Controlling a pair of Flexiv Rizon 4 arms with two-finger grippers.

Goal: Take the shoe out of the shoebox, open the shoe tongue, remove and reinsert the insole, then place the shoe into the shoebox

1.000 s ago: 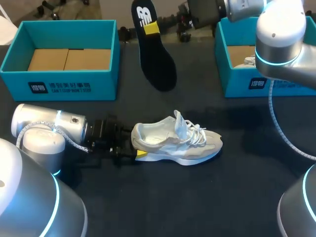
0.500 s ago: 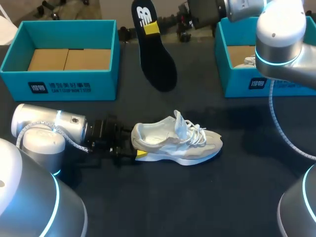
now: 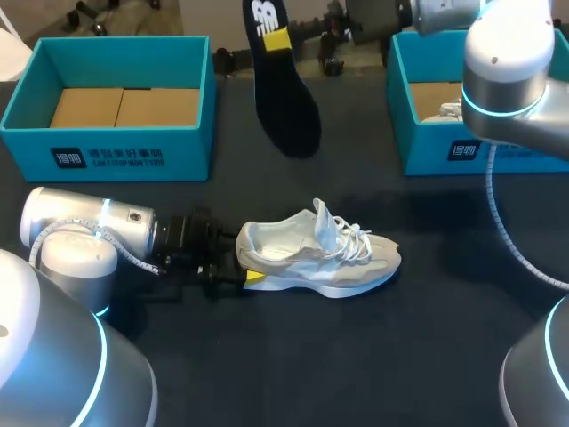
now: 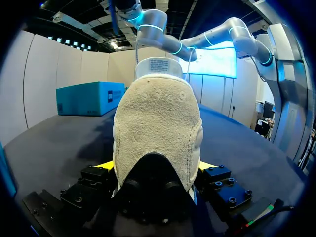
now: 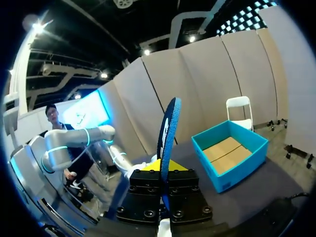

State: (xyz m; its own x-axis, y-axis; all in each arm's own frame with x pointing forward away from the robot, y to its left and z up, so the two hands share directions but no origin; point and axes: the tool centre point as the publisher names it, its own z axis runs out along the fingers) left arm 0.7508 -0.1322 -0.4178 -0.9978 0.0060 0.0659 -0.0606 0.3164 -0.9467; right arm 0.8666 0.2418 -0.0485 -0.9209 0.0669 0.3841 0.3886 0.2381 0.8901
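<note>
Pinching insole [image 3: 284, 107] aloft, right pincer [image 5: 161, 168].

1. The shoe [image 3: 316, 253] lies on the table [image 3: 356, 365] at the frame's centre, toe pointing right.
2. The left gripper [image 3: 247, 267], coming in from the lower left, clasps its heel.
3. The insole [image 3: 284, 98] hangs at upper centre, behind the shoe, pinched by the right gripper [image 3: 277, 40].
4. The left shoebox [image 3: 107, 158] sits at upper left, the right shoebox [image 3: 427, 151] at upper right.

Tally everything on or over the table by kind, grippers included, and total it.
Teal shoeboxes: 2, left shoebox and right shoebox
Shoe: 1, out on the table
Insole: 1
Grippers: 2, left gripper and right gripper
Total: 6; white thing inside right shoebox unclear, not counted
</note>
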